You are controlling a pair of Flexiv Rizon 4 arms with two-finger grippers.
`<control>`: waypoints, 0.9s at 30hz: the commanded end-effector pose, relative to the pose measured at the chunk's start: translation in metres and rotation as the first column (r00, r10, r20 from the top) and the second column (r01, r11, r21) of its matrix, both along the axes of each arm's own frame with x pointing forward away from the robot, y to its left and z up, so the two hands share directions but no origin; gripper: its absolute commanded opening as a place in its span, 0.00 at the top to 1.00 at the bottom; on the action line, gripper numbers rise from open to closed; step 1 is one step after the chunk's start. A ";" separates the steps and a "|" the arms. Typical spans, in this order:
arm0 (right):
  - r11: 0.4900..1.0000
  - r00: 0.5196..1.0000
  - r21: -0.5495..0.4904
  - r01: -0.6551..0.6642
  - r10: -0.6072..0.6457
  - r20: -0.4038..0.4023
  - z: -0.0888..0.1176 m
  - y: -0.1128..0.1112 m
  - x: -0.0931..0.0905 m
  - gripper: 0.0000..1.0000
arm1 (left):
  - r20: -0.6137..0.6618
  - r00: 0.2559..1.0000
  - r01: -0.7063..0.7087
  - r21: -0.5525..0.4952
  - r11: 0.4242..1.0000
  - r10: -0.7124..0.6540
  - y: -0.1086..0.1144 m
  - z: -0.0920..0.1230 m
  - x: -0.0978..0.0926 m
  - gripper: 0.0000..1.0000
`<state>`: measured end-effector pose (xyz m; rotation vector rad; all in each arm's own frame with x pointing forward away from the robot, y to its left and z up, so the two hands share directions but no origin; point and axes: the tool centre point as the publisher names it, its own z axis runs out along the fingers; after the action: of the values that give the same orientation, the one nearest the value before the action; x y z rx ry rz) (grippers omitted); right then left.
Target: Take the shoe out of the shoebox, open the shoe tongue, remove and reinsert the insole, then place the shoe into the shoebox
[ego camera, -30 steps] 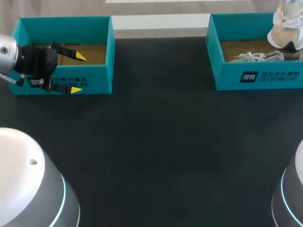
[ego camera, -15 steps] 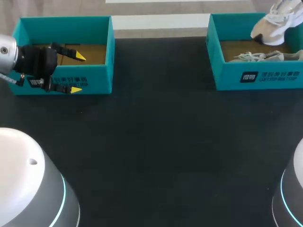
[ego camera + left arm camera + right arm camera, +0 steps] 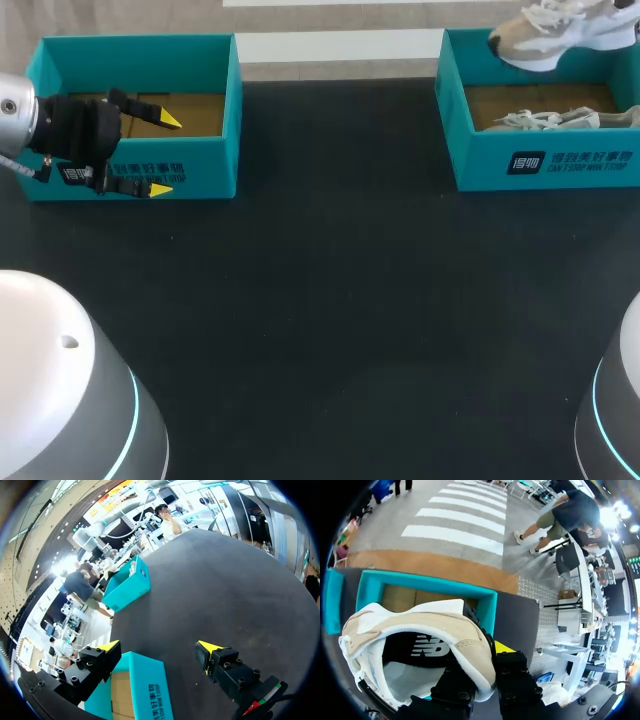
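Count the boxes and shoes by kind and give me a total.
Boxes: 2, the left box and the right box.
Shoes: 2, the lifted shoe and the second shoe lying in the right box.
Total: 4.

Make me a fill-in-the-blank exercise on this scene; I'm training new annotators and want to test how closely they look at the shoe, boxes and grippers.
The right gripper is shut on a beige and white ___. The left gripper is ___, both fingers in the air near the left shoebox, neither in it. A second shoe lies ___ the right shoebox.
Missing words: shoe; open; inside.
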<state>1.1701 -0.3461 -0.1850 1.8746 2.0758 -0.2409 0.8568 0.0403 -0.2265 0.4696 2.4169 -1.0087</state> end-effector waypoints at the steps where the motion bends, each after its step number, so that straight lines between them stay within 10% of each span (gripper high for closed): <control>1: 0.997 0.997 0.009 0.071 -0.071 0.009 0.003 0.000 0.005 1.00 | -0.001 1.000 0.000 0.004 1.000 0.000 0.000 0.000 0.000 0.00; 27: 0.972 0.972 0.004 0.235 -0.235 0.028 -0.010 -0.008 0.000 1.00 | -0.001 1.000 0.000 0.004 1.000 0.000 0.000 0.000 0.000 0.00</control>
<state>1.1678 -0.3522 -0.1935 2.0987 1.8395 -0.2555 0.8568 0.0404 -0.2265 0.4695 2.4170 -1.0086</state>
